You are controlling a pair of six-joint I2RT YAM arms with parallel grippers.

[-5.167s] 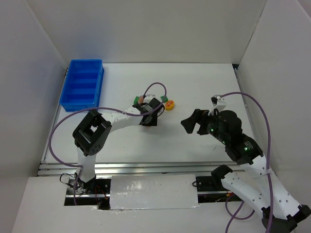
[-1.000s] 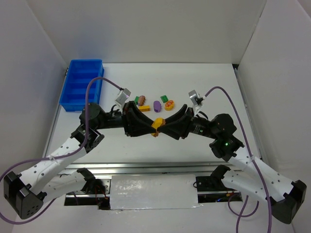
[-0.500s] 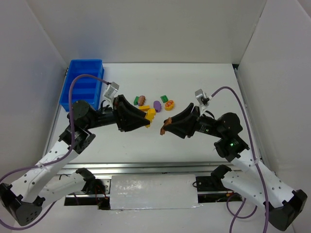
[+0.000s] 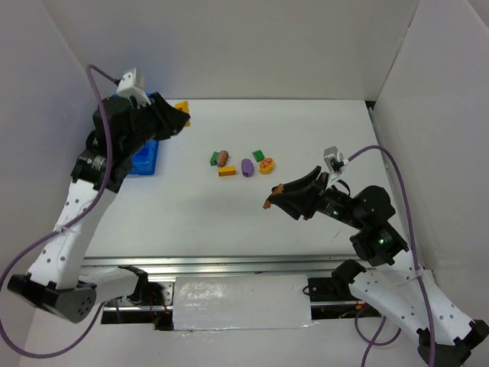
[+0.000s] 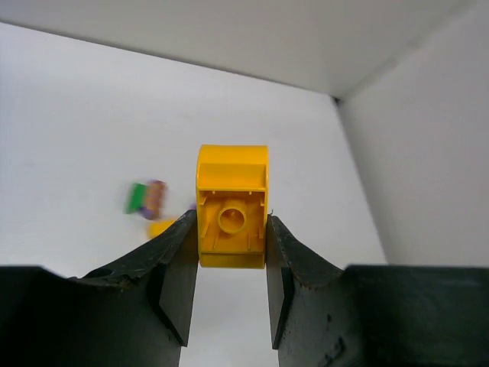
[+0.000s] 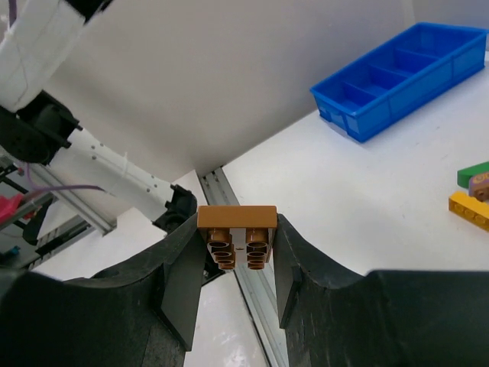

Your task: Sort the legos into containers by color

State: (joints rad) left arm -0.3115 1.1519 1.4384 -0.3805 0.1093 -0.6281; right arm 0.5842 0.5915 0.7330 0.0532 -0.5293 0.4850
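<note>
Left pincer clamped on yellow block, held high beside blue bin, at its far right corner. Right pincer clamped on brown block, well right of bin. Risk: if released before centring over bin, block lands on surface.

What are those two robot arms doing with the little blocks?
They're sorting toy blocks by color. The left gripper pinches a yellow block and holds it in the air near the blue bin. The right gripper pinches a brown block above the near side of the table. A few more pieces lie in the middle of the table, not sorted yet.
</note>
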